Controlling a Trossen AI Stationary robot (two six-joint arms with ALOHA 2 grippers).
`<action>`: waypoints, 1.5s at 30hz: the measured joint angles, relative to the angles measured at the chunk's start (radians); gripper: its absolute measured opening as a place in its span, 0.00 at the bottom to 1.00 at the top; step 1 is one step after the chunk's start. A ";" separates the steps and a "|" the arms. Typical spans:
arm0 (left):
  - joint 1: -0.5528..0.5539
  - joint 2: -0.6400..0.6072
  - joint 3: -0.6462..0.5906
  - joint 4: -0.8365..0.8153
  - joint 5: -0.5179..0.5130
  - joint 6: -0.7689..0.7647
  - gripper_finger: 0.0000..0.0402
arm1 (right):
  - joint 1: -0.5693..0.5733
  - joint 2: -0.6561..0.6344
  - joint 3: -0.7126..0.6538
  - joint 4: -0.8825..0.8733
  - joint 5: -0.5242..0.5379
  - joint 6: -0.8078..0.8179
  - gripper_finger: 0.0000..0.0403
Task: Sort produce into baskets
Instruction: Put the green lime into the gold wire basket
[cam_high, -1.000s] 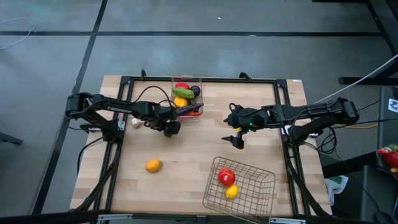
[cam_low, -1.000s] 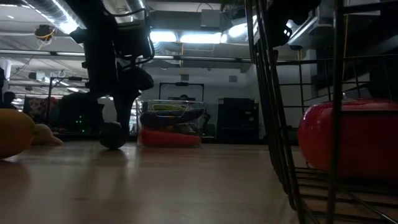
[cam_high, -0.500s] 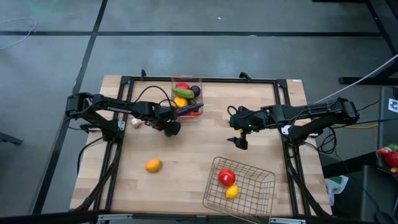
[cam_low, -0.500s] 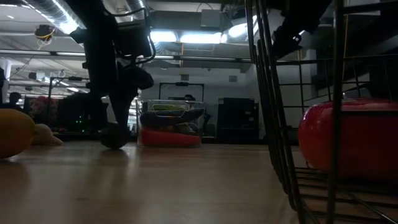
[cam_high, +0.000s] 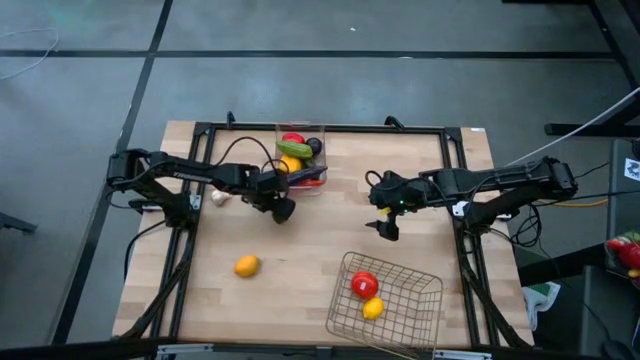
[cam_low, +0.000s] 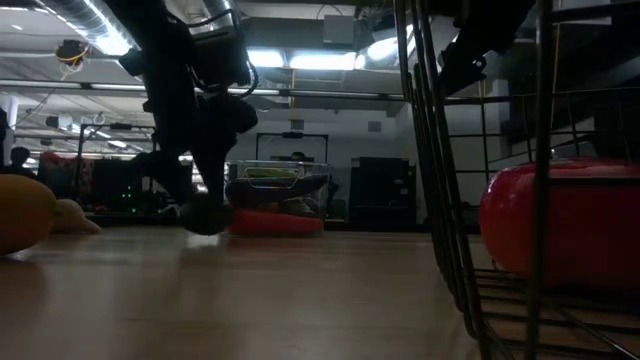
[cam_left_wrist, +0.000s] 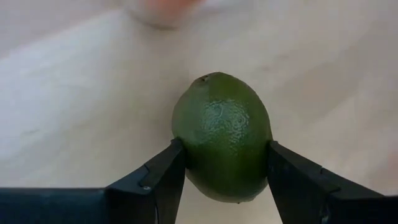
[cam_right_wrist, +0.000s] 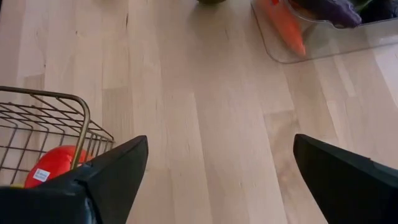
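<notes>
Beside the clear bin (cam_high: 302, 160), left gripper (cam_left_wrist: 222, 186) half-hides a lime (cam_left_wrist: 222, 135)

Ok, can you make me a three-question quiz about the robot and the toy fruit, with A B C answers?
1. Where is the clear bin?
A. far edge of the table
B. inside the wire basket
C. on the floor

2. How many pieces lie in the wire basket?
A. none
B. two
C. five

3. What is the left gripper doing?
A. hanging open
B. holding a banana
C. gripping a green lime

Answers:
1 A, it stands at the table's far edge.
2 B, one red, one yellow.
3 C, both fingers press the lime's sides.
</notes>
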 joint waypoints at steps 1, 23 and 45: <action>-0.005 0.000 0.000 0.014 0.015 0.008 0.50 | 0.000 0.000 0.000 -0.005 0.000 0.000 0.99; -0.261 -0.001 0.000 0.466 0.126 -0.075 0.49 | 0.000 0.000 0.000 -0.088 0.000 0.011 0.99; -0.486 0.139 0.134 1.056 -0.295 0.311 0.49 | 0.000 0.000 0.000 -0.061 0.000 0.013 0.99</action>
